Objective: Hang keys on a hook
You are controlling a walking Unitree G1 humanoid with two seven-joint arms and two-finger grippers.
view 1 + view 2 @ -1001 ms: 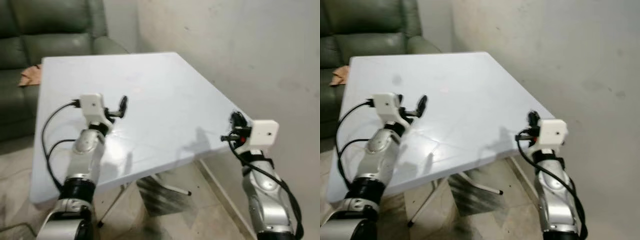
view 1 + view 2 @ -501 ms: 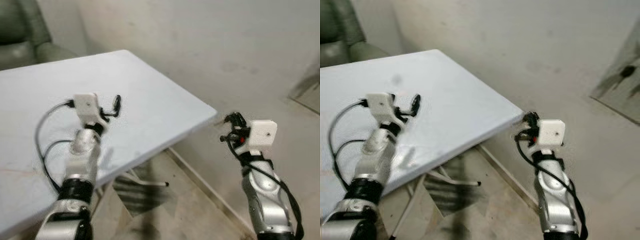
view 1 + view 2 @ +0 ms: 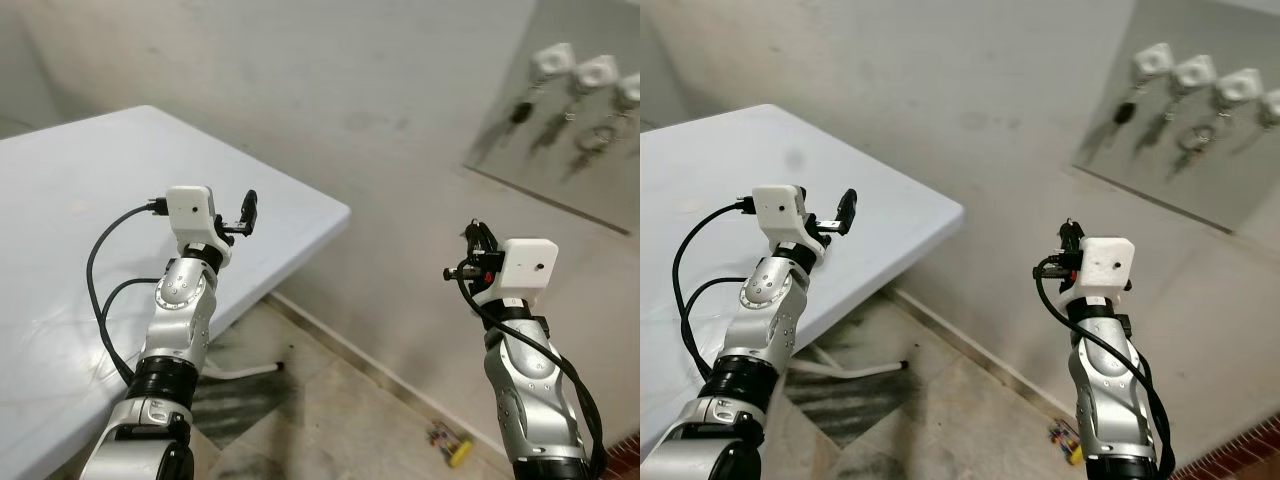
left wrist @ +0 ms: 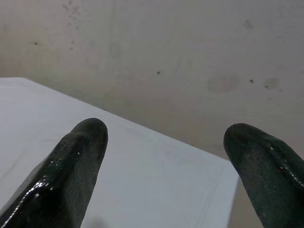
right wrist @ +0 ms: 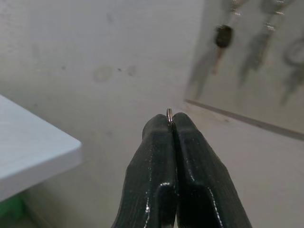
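View is swinging right: over the last second the sofa has dropped out of frame, the tabletop (image 3: 70, 200) is sliding off to the left, and a wall panel (image 3: 560, 130) with white hooks (image 3: 597, 70) is coming in at the far upper right. The whole scene has shifted, so it is the camera that is turning, not the furniture moving.

Right tool (image 5: 172, 124) is pinching its 2 black fingers tight together, with a thin metal key ring (image 5: 169, 113) poking out between the tips. Keys themselves are not making themselves out below the fingers; likely tucked behind. In the head views the right tool (image 3: 474, 243) is held up in front of the bare wall, well apart from the panel and lower than it.

Left tool (image 3: 247, 212) is riding over the tabletop's right edge with its fingers (image 4: 76, 166) spread wide, holding nothing.

Hooks: at least 3 white ones in a row across the panel's top, several already carrying hanging keys (image 3: 1123, 112) and rings. Cannot tell yet which hook is free; the frame edge is cutting off the rightmost.

Reading: the target is only now coming into sight, so the approach phase is beginning. The ring is exposed at the fingertips, which suits threading over a hook. More turning and closing in looks needed.

Small yellow object (image 3: 451, 445) is lying on the floor by the wall base.
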